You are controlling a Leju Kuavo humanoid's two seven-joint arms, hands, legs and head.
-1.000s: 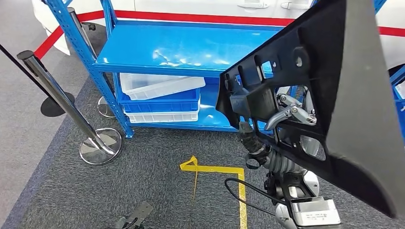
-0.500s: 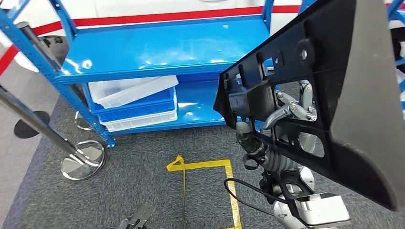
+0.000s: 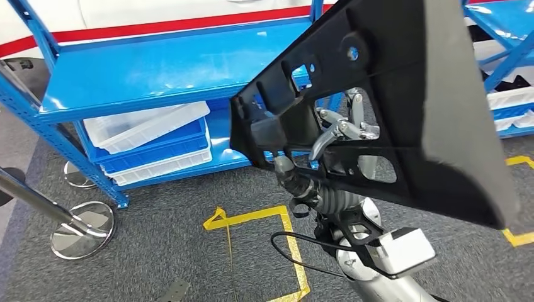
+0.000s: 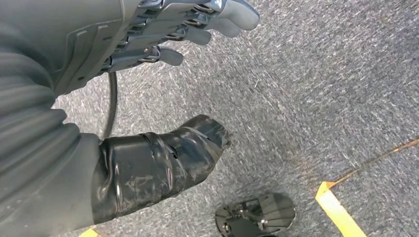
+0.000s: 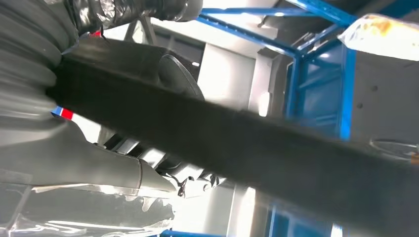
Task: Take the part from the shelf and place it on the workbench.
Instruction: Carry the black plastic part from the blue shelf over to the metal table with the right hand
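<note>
- The right robot hand [image 3: 340, 135] grips the black part [image 3: 384, 94]; its silver fingers [image 3: 327, 132] pass through an opening in the ribbed underside.
- The part is off the shelf and raised in front of the robot, on the right side of the head view. It is carried entirely by the right arm.
- Long axis: the part runs from a narrow end at lower left, near the shelf, up and outward to a broad smooth end at the right. The grip point sits near the narrow end, so most of the part extends beyond the hand.
- The left robot hand [image 4: 163, 34] hangs over the grey carpet [image 4: 321, 89]. Its fingers are apart and hold nothing.
- The blue shelf [image 3: 157, 69] stands ahead and to the left, well apart from the part, with white and blue bins [image 3: 151, 135] on its lower level.
- The desk is not identifiable here; judged from this, the transfer remains in its carrying phase, and the right arm must deliver the part.
- Yellow floor tape [image 3: 258, 217] lies below the raised part.
</note>
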